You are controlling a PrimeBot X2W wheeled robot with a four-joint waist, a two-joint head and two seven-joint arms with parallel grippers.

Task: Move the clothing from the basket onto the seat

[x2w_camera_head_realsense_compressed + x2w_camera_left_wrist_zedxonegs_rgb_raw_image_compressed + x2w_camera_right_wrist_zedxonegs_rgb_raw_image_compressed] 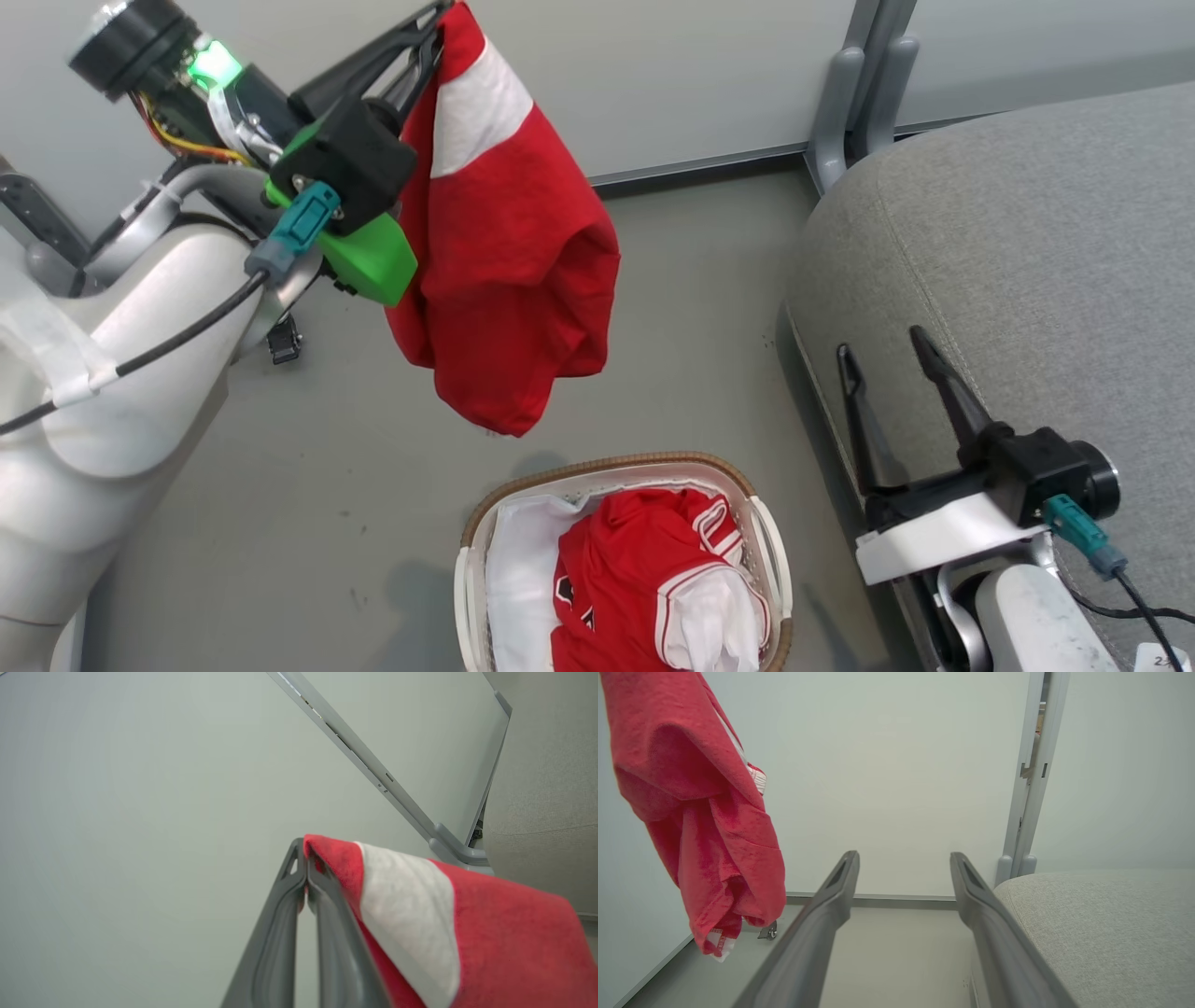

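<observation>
A red garment with a white band [509, 252] hangs in the air above the floor, and my left gripper [439, 14] is shut on its top edge. In the left wrist view the closed fingertips [306, 858] pinch the red cloth [490, 933]. More red and white clothing [653, 588] lies in the white basket [775, 560] with the brown rim, low in the head view. My right gripper [882, 355] stands open and empty beside the front edge of the grey seat [1046, 233]. The right wrist view has the hanging garment [700, 807] at left and the seat [1101, 924] at right.
A white liner [518, 560] covers the basket's left half. Grey floor [691, 308] lies between basket and seat. A pale wall with a grey upright post [864, 84] stands behind. My white left arm body [121, 373] takes up the left side.
</observation>
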